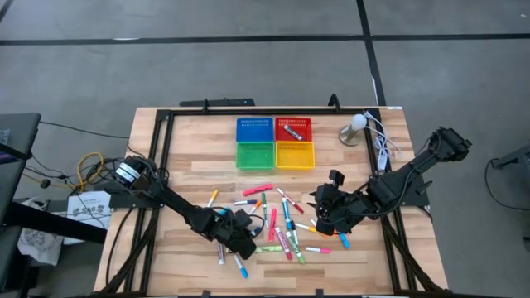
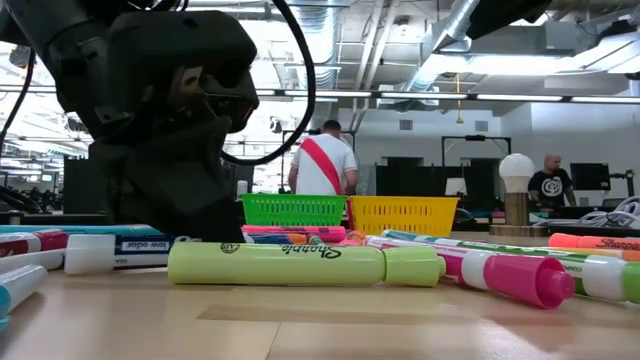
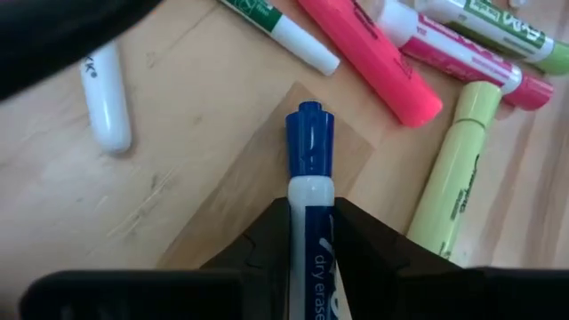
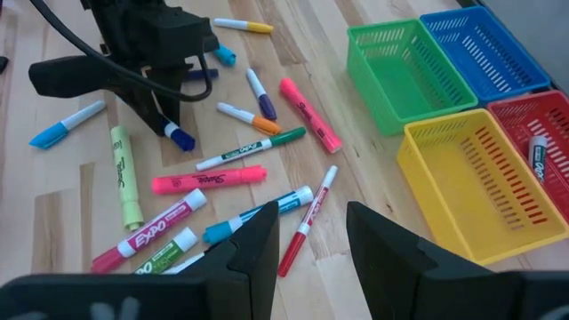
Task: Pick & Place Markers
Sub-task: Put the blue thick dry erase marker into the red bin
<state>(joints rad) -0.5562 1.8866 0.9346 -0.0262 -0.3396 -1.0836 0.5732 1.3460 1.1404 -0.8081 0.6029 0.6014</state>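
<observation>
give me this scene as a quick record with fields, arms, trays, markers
left gripper: low over the marker pile, fingers closed on a blue-capped dry erase marker
right gripper: fingers apart, nothing between them, over the right side of the pile
trays: blue tray, red tray, green tray, yellow tray, in a square block at the table's far side
red tray contents: one marker
loose markers: scattered on the table between the arms
lamp: right of the trays

Left gripper point(image 1: 243, 240) low, fingers point(image 3: 267, 236) pinched together; right gripper point(image 1: 325, 217) hovers, fingers parted.
</observation>
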